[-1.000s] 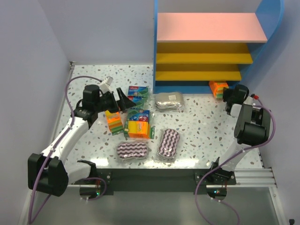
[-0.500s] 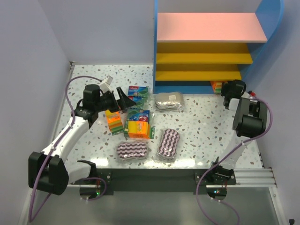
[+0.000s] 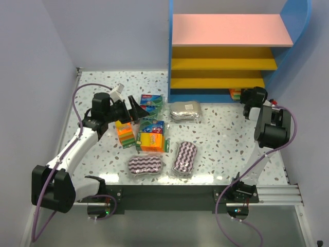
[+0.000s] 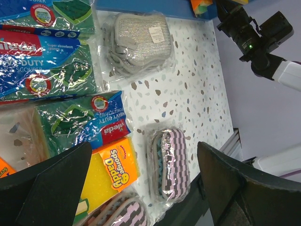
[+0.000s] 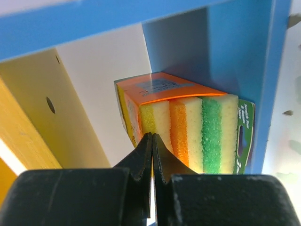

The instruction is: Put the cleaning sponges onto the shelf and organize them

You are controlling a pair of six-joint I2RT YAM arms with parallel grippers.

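Right gripper point(image 5: 151, 136) point(image 3: 250, 98): jaws clenched tight with nothing between them.
Right fingertips: aimed at the face of the sponge-block pack point(image 5: 188, 127) point(image 3: 236, 93) — touching or just short of it, I could not tell which.
Sponge-block pack: directly ahead of the right jaws, standing on edge inside the lowest bay of the shelf point(image 5: 230, 56) point(image 3: 226, 30), with its green end beside the blue side wall.
Left gripper point(image 4: 145, 150) point(image 3: 132, 109): jaws released and spread wide, grasping nothing, hanging above the packs on the table point(image 3: 221, 139).
Yellow-orange pack point(image 4: 110, 172) point(image 3: 150, 141): below the gap between the left jaws, nearer the left finger.
Blue-green pack point(image 4: 89, 120): just ahead of the left finger and touching the yellow-orange pack.
Striped pad point(image 4: 170, 162) point(image 3: 184, 157): below the gap too, nearer the right finger.
Second striped pad point(image 3: 145, 165): behind the left jaws, beside the first.
Scourer pack point(image 4: 138, 40) point(image 3: 185, 111): well ahead of the left jaws — lying flat and apart from the other packs.
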